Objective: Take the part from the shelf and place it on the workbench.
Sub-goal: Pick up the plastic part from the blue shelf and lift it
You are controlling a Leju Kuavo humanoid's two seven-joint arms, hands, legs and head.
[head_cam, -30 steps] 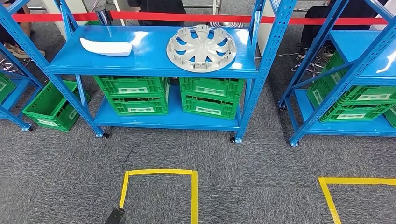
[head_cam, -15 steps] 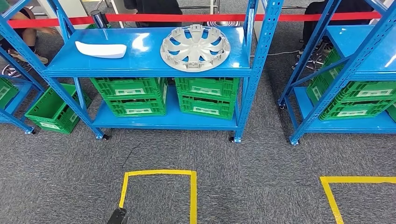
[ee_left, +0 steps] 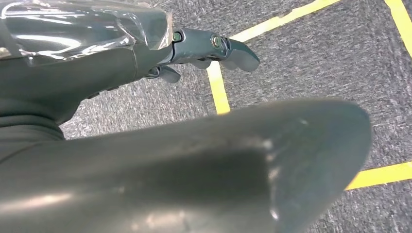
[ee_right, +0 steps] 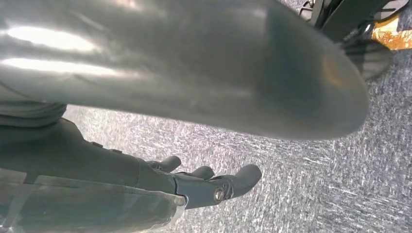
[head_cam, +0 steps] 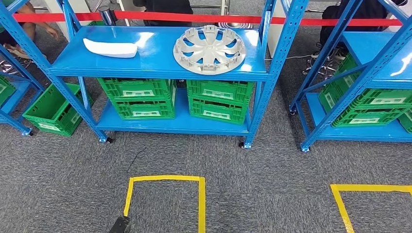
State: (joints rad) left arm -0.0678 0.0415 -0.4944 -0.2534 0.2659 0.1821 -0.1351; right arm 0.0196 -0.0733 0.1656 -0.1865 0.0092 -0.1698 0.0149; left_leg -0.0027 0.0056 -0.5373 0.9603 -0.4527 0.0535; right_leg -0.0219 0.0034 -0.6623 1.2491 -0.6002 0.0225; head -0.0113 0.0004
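Grey carpet [head_cam: 252, 184] covers the floor, the widest thing in the head view. On it, nearest the robot, yellow tape [head_cam: 201, 199] outlines a square, and a second tape outline [head_cam: 340, 204] lies off to the right.

Beyond the tape stands a blue shelf [head_cam: 160, 73] on castors, with a second blue shelf [head_cam: 374, 73] to its right and part of a third [head_cam: 12, 97] at the left edge. A red band [head_cam: 204, 19] runs across behind the uprights, and people stand or sit behind it, only partly seen.

On the middle shelf's upper board lie two parts, well apart: a round silver hubcap [head_cam: 209, 49] towards the right, lying flat, and a white curved part [head_cam: 111, 48] towards the left. The task does not say which is meant; both rest on the shelf, untouched.

The lower board carries four green crates [head_cam: 177, 99], stacked two and two, side by side. Another green crate [head_cam: 51, 114] sits on the carpet at the shelf's left, and more crates [head_cam: 369, 104] fill the right shelf's lower board.

The left hand [ee_left: 204, 51] hangs over the carpet and tape, fingers [ee_left: 240, 53] stretched out and apart, holding nothing. The right hand [ee_right: 194, 182] hangs over bare carpet likewise, fingers [ee_right: 245, 175] extended and empty.
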